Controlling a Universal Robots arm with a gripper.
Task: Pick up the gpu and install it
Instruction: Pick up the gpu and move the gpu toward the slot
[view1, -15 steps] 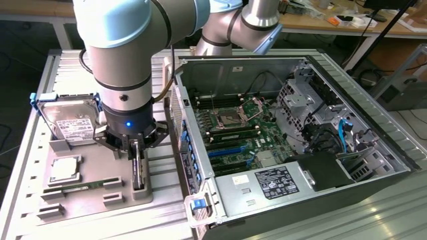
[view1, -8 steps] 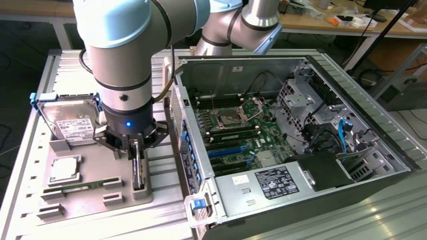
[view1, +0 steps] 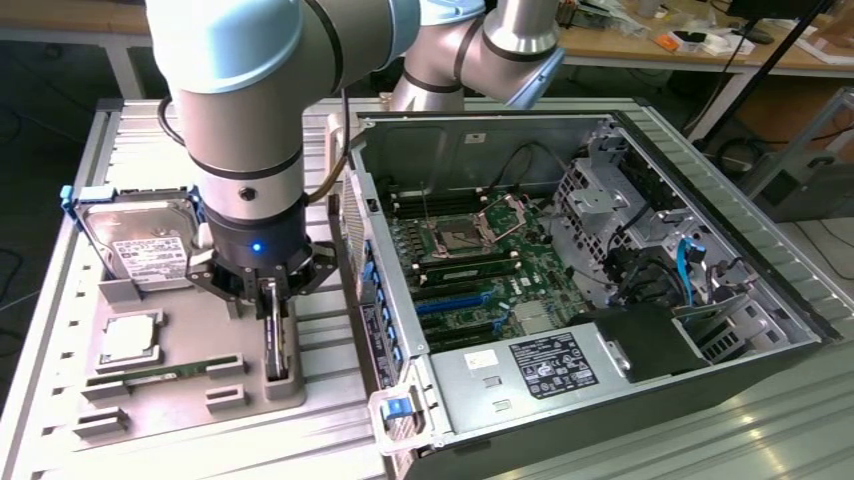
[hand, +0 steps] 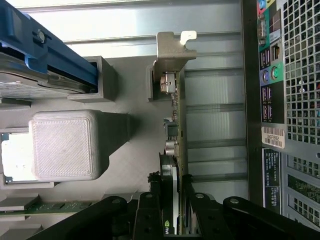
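Note:
The gpu (view1: 276, 345) is a slim dark card standing on edge in a slot of the grey holder tray (view1: 160, 405), to the exterior view's left of the open computer case (view1: 641, 130). My gripper (view1: 274, 300) has come straight down over the card's upper edge. In the wrist view the gpu (hand: 176, 115) runs away from the camera, ending in its silvery bracket (hand: 170, 50). My gripper (hand: 172, 202) has one black finger (hand: 149, 207) pressed on each face of the card. The card's lower edge still sits in the holder.
The tray also carries a silver hard drive in a blue frame (view1: 140, 240), a processor chip (view1: 127, 340) and a green memory stick (view1: 167, 372). The case lies open with its motherboard and blue card slots (view1: 461, 300) exposed. Its rear panel (hand: 290, 100) is close beside the gpu.

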